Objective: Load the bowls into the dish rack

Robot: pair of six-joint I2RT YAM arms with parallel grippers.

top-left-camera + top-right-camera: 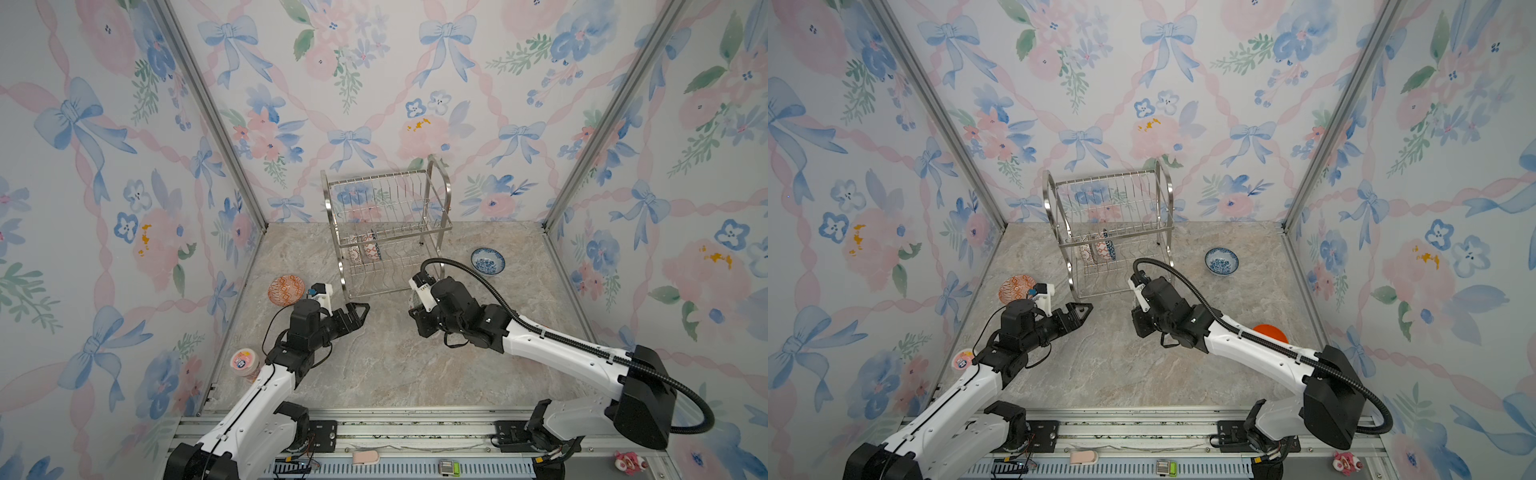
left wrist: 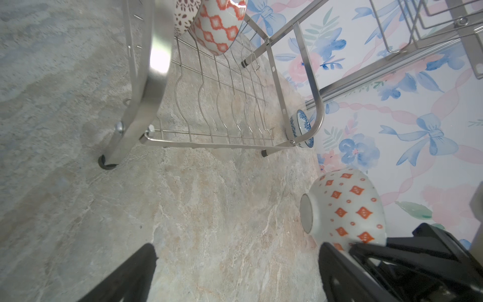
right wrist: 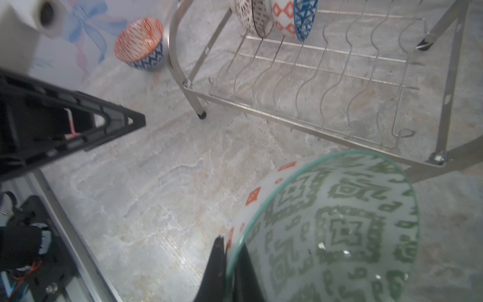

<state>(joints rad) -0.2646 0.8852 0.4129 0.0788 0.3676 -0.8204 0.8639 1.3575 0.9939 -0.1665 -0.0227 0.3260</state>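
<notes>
Two matching arms: left arm [image 1: 266, 386], right arm [image 1: 552, 345]. White shell links, black joint housings. Left gripper [image 1: 358, 311] black, with triangular open-framed fingers. White camera block [image 1: 322, 293] at wrist. Thick black ribbed conduit [image 1: 492, 290] on right arm. Thin black cable [image 1: 269, 327] on left arm. Black base plates [image 1: 324, 431].

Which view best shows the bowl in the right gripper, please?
Right wrist view: the green-patterned bowl fills its lower right-middle part, rim clamped. Left wrist shows its outside; the right arm nearly hides it in both top views.
</notes>
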